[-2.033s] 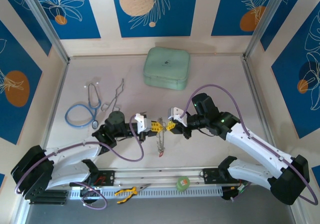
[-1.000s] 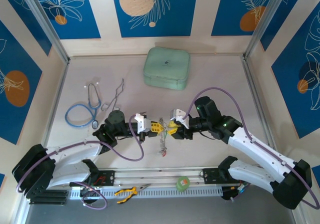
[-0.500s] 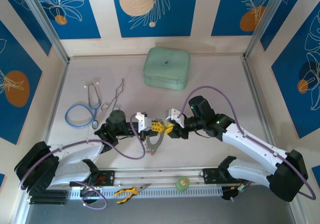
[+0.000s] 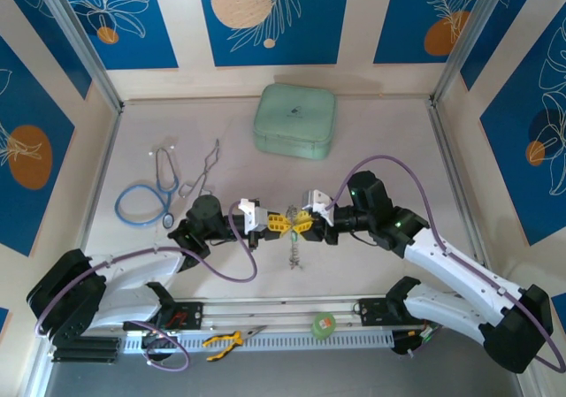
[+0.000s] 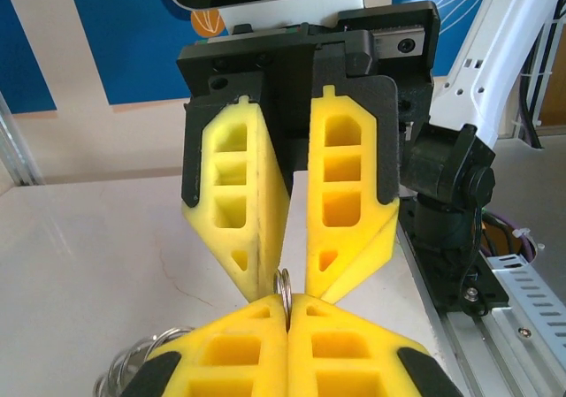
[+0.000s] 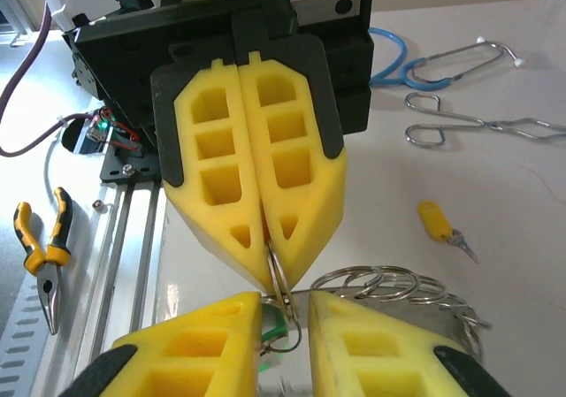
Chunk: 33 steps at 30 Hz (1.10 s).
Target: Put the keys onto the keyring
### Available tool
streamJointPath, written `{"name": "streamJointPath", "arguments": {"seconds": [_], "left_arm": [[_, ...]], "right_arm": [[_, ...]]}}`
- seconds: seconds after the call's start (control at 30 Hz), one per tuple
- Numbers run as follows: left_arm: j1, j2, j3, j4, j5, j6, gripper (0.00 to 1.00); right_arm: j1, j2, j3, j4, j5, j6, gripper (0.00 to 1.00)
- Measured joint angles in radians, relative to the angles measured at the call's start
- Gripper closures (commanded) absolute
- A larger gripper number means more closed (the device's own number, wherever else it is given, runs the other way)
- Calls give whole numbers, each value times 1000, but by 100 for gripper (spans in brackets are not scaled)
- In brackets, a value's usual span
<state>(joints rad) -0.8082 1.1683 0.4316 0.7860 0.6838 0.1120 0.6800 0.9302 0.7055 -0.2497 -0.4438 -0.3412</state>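
Top external: left gripper (image 4: 283, 225) and right gripper (image 4: 299, 225) are meeting nose to nose just below centre, yellow fingers tip to tip. Keyring (image 4: 292, 254) is hanging from that junction toward 6 o'clock. It's reading as a thin silvery strand here, too small to resolve loops or grip. Rounded mint case (image 4: 294, 121) is sitting at 12 o'clock. Blue-tubed stethoscope (image 4: 141, 201) and wire forceps (image 4: 202, 174) are lying at 10 o'clock. Yellow-handled pliers (image 4: 224, 339) and green tape roll (image 4: 323, 325) are resting by the rail (image 4: 265, 313) at 6 o'clock.

Left wrist: left gripper (image 5: 287, 301) is coming in from 6 o'clock, its cut-out yellow fingers pressing together on one wire loop of the keyring (image 5: 141, 362). Right gripper (image 5: 289, 273) is facing from 12 o'clock, fingers standing apart in a narrow V around that loop. More coils are showing at 7 o'clock, cut off by the frame.

Right wrist: right gripper (image 6: 285, 301) is sitting at 6 o'clock, fingers parted, the loop in the gap. Left gripper (image 6: 268, 264) is at 12 o'clock, clamping the loop. Overlapping rings of the keyring (image 6: 389, 284) are resolving at 4 o'clock, partly hidden behind a finger. Something green is sitting in the gap, too hidden to identify. Yellow-headed key (image 6: 438, 223) is lying on the table (image 6: 495, 202) at 3 o'clock, apart from the ring.
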Motion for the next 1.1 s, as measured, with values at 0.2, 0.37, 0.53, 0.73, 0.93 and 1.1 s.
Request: {"name": "streamJointPath", "arguments": {"seconds": [0.2, 0.37, 0.53, 0.73, 0.93, 1.1], "left_arm": [[1, 1, -4, -2, -7, -3, 100], [-1, -15, -4, -49, -64, 13, 74], [-2, -74, 33, -249, -129, 83, 73], [-2, -104, 87, -432, -171, 166, 73], [-2, -114, 87, -469, -172, 185, 73], [-2, -114, 87, -451, -163, 178, 78]], "right_arm": [[-1, 21, 0, 6, -17, 2, 100], [7, 29, 27, -55, 4, -28, 100], [47, 89, 154, -230, 101, -122, 100], [117, 191, 305, -401, 244, -224, 100], [166, 263, 394, -496, 328, -272, 100], [194, 299, 421, -519, 362, -290, 100]]}}
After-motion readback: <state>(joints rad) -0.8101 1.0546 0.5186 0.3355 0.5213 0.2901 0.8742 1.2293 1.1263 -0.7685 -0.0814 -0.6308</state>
